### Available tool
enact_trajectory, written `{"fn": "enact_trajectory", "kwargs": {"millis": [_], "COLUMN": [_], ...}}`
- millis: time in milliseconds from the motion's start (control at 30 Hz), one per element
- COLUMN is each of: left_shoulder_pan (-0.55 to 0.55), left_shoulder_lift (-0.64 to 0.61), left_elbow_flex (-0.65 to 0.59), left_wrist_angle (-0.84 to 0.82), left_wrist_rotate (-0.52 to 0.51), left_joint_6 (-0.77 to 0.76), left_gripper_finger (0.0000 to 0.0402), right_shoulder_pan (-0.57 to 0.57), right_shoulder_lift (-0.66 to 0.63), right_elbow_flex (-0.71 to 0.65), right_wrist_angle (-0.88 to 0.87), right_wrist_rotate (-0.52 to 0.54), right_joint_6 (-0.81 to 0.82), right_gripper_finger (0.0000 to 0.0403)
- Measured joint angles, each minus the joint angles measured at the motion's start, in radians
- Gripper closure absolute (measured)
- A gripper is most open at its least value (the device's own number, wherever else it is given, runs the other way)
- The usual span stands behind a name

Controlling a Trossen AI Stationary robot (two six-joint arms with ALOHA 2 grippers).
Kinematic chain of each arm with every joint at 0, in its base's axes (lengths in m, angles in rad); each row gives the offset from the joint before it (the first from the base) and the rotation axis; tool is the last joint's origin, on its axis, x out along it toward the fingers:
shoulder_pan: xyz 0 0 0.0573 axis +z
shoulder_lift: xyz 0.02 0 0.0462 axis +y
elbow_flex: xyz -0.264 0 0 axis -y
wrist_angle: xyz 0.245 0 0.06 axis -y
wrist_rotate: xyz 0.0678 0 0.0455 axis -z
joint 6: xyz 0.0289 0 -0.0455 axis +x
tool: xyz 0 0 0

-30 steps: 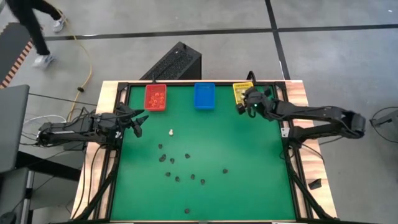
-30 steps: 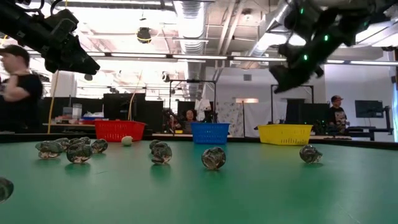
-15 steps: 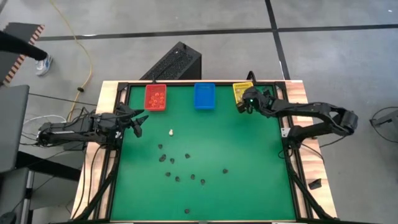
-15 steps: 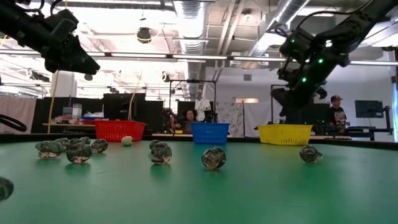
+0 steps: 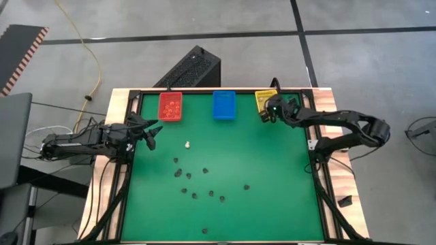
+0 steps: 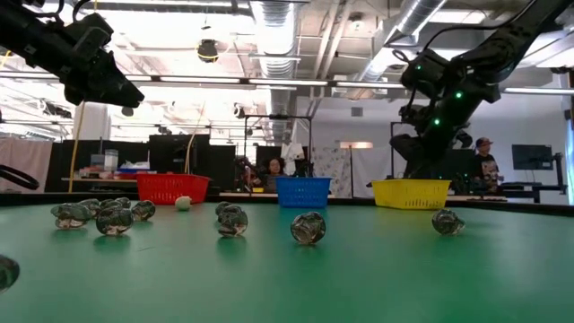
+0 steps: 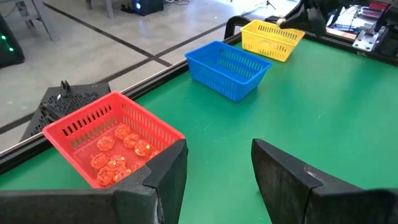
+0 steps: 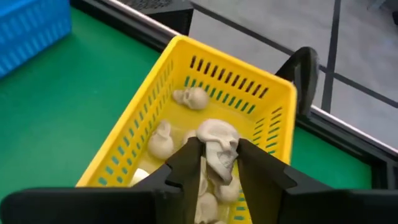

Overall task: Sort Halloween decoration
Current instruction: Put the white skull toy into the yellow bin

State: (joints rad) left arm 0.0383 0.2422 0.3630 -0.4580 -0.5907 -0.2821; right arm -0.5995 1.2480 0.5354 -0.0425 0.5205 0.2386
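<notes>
hovering over the yellow bin at the far right corner of the table, the right gripper is clenched on a cream-white skull trinket, held directly above the cream pieces already lying in that bin. over the last second this arm has mostly come down over the bin, and in the low view it has dropped from high overhead to just above the bin's rim, so the carry looks finished and what remains of this step is, by my reading, only the letting go. the left gripper waits unmoved near the left edge, close to the red bin, its fingers spread apart and holding nothing. the red bin holds orange-brown trinkets; the blue bin, between the other two along the far edge, looks empty from the left wrist view. one cream-white piece lies alone on the green surface near the red bin, and a scatter of black trinkets sits toward the middle and near edge, none of them shifted. judging from that, orange is sorted, cream is nearly done, and black has not been started. no brand, label or readable writing shows on the bins, arms or table.
</notes>
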Motion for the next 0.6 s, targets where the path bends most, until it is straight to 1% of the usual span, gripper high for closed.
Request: {"fn": "enact_trajectory", "kwargs": {"millis": [200, 300, 433, 500, 600], "left_shoulder_pan": [0.0, 0.0, 0.0, 0.0, 0.0], "left_shoulder_lift": [0.0, 0.0, 0.0, 0.0, 0.0], "left_elbow_flex": [0.0, 0.0, 0.0, 0.0, 0.0], "left_wrist_angle": [0.0, 0.0, 0.0, 0.0, 0.0], "left_wrist_rotate": [0.0, 0.0, 0.0, 0.0, 0.0], "left_joint_6": [0.0, 0.0, 0.0, 0.0, 0.0], "left_gripper_finger": [0.0233, 0.0233, 0.0233, 0.0233, 0.0233], "right_shoulder_pan": [-0.019, -0.019, -0.003, 0.015, 0.044], "right_shoulder_lift": [-0.044, -0.046, -0.046, -0.046, -0.046], "right_elbow_flex": [0.0, 0.0, 0.0, 0.001, 0.02], "right_wrist_angle": [-0.008, -0.009, 0.006, 0.039, 0.058], "right_wrist_rotate": [-0.001, -0.003, -0.007, -0.033, -0.04], "right_joint_6": [0.0, 0.0, -0.007, -0.043, -0.071], "right_gripper_finger": [0.0219, 0.0203, 0.0199, 0.0202, 0.0209]}}
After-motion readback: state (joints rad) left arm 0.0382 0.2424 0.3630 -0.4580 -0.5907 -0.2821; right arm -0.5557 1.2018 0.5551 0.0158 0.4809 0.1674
